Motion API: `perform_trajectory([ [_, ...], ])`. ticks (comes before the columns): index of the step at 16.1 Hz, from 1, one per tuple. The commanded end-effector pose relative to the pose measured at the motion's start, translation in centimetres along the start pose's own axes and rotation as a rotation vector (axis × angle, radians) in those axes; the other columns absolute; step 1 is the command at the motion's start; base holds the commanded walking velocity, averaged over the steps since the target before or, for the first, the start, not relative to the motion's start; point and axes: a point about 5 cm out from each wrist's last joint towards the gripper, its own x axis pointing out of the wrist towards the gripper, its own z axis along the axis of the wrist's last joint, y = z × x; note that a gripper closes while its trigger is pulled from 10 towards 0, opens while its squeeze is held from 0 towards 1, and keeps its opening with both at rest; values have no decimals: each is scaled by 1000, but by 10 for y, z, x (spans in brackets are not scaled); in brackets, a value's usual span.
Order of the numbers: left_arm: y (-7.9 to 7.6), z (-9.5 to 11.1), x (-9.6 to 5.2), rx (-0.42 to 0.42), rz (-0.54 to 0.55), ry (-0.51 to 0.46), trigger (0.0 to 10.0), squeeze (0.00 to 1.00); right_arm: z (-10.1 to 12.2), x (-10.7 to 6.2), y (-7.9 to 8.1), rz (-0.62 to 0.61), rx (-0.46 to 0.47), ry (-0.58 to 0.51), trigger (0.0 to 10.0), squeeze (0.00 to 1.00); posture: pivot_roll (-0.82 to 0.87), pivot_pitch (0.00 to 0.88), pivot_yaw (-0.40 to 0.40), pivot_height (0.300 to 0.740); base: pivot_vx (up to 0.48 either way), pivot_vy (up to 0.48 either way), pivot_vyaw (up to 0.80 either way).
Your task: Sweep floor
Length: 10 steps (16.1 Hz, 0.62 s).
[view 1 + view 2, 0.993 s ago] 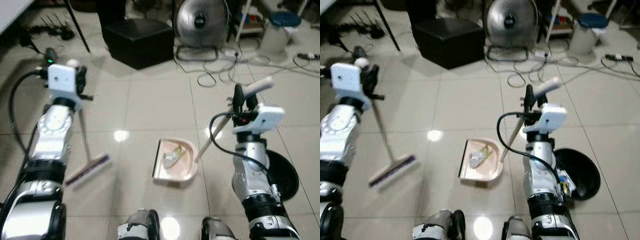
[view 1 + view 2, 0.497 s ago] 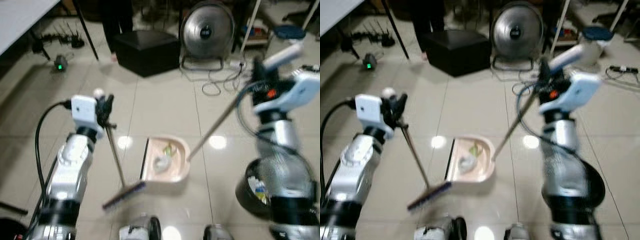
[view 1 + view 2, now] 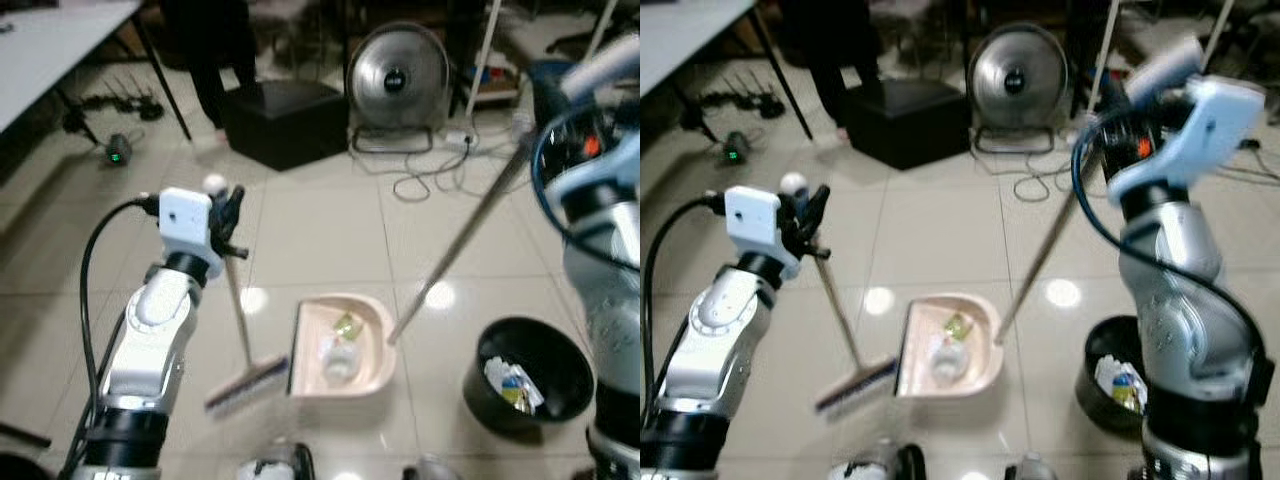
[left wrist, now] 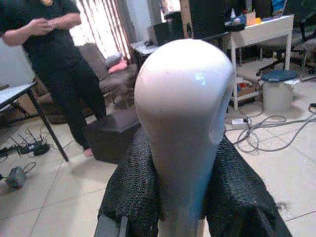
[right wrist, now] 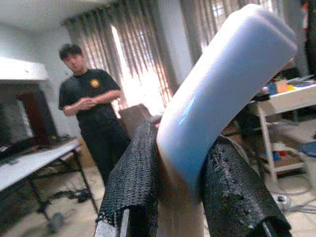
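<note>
Beside dustpan [image 3: 340, 345] edge, broom [image 3: 245, 380], open tile beyond

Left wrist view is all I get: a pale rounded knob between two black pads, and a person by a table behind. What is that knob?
Observer: It is the top of the broom handle, clamped in the left gripper.
Operator: Where is its brush end?
Observer: On the tiled floor, beside the pink dustpan.
Operator: Anything in the pan?
Observer: Yes, some scraps of litter lie in it.
Operator: And the other arm?
Observer: The right gripper holds the dustpan's long handle; a black bin stands on that side.
</note>
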Motion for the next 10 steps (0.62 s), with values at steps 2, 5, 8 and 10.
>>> perform_trajectory([
  [2, -5, 7, -2, 11, -11, -18, 10000, 0, 19, -1, -2, 0, -23, -24, 10000, 0, -48, 27, 120, 740, 0, -444, 0],
  [5, -6, 7, -3, 17, -1, -10, 10000, 0, 24, -1, -7, -29, -29, -15, 10000, 0, -48, 27, 118, 740, 0, -442, 0],
  [8, -8, 9, -3, 7, 5, -9, 10000, 0, 31, -2, -14, -51, -32, -31, 10000, 0, -51, 23, 120, 740, 0, -445, 0],
  [10, -9, 9, -4, 5, 2, -8, 10000, 0, 37, -3, -19, -79, -34, -66, 10000, 0, -52, 23, 121, 740, 0, -442, 0],
])
